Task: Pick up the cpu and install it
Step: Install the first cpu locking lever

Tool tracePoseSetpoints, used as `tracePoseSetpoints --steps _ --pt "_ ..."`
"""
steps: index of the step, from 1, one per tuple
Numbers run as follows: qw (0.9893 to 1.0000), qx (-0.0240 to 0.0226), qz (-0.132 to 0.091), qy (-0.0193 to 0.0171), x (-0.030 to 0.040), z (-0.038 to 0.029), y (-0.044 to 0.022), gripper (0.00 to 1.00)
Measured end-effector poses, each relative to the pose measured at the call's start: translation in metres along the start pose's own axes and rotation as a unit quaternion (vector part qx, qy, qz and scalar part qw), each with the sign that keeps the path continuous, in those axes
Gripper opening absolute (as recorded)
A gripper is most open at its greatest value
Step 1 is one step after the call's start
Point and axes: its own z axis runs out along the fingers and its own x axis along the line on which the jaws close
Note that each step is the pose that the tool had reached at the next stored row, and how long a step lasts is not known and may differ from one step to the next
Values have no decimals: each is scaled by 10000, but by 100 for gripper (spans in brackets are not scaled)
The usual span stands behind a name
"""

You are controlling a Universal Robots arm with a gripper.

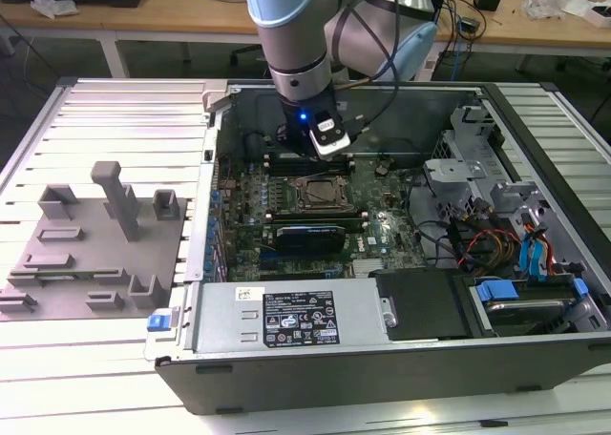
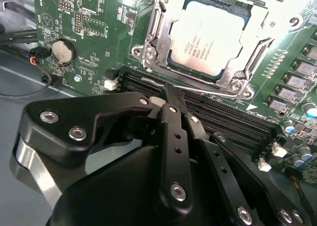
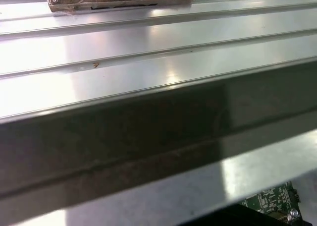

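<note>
The cpu [image 2: 208,37], a silvery square chip, lies inside the metal-framed socket [image 2: 242,82] on the green motherboard [image 2: 99,28]. In the exterior view the socket [image 1: 320,195] sits mid-board inside the open computer case [image 1: 382,368]. My gripper [image 2: 170,99] hangs just off the socket's edge, over the black memory slots [image 2: 233,119]. Its black fingers [image 2: 173,117] are pressed together and nothing is between them. The exterior view puts the gripper [image 1: 312,154] just behind the socket, under the arm's wrist.
A grey fixture plate with plastic blocks [image 1: 95,244] lies on the ribbed table at the exterior view's left. The power supply [image 1: 286,316] fills the case's near side. Drive cages and cables [image 1: 496,225] crowd the right. A coin battery [image 2: 63,50] sits on the board.
</note>
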Motion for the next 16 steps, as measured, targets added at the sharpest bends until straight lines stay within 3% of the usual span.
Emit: tracePoseSetpoints --steps 5,16 --pt "10000 -1 -4 -22 31 23 -11 11" --pt "10000 0 -4 -25 37 70 -44 11"
